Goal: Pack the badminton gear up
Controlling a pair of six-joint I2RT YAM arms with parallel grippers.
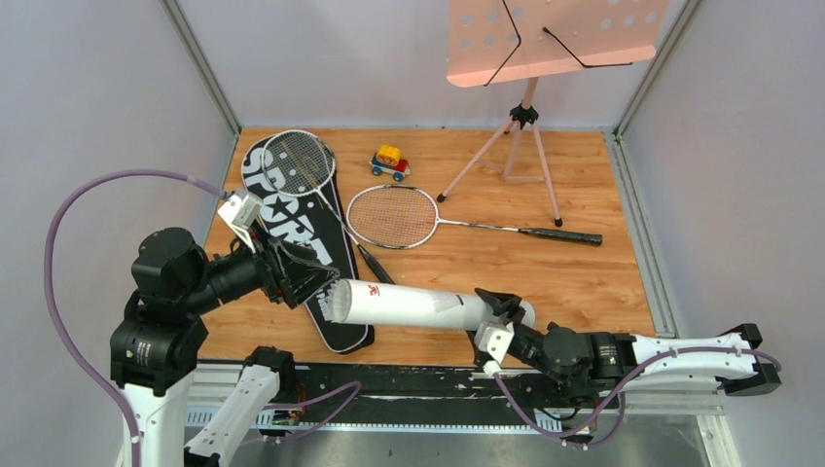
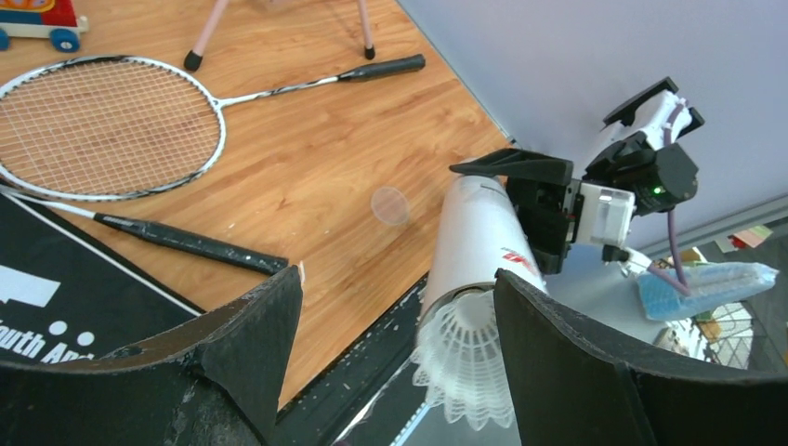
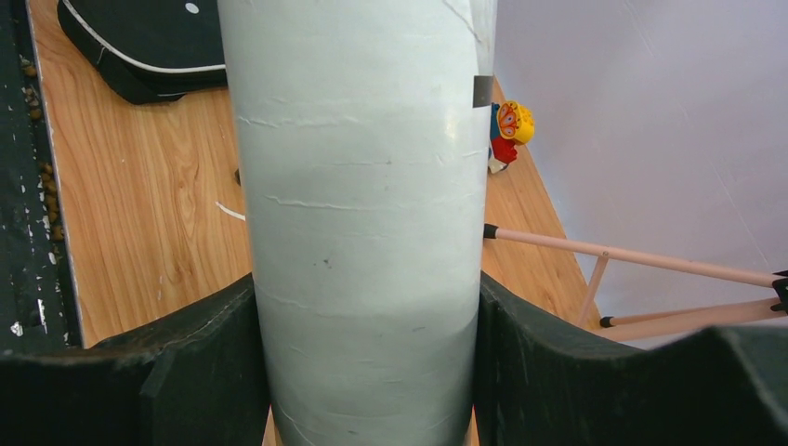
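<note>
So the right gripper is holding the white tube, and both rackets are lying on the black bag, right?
Not quite: only one racket lies on the black bag; the other racket lies on the wooden table beside it, as the top view shows. The right gripper does hold the white tube.

I see the white tube (image 1: 409, 305), gripped by the right tool (image 1: 498, 316), barring the near edge of the surface (image 1: 584, 282), the black bag (image 1: 292, 226) and a racket (image 1: 392, 216) crowding left and centre, legs of the music stand (image 1: 526, 107) fencing the far side, bare wood open between.
</note>
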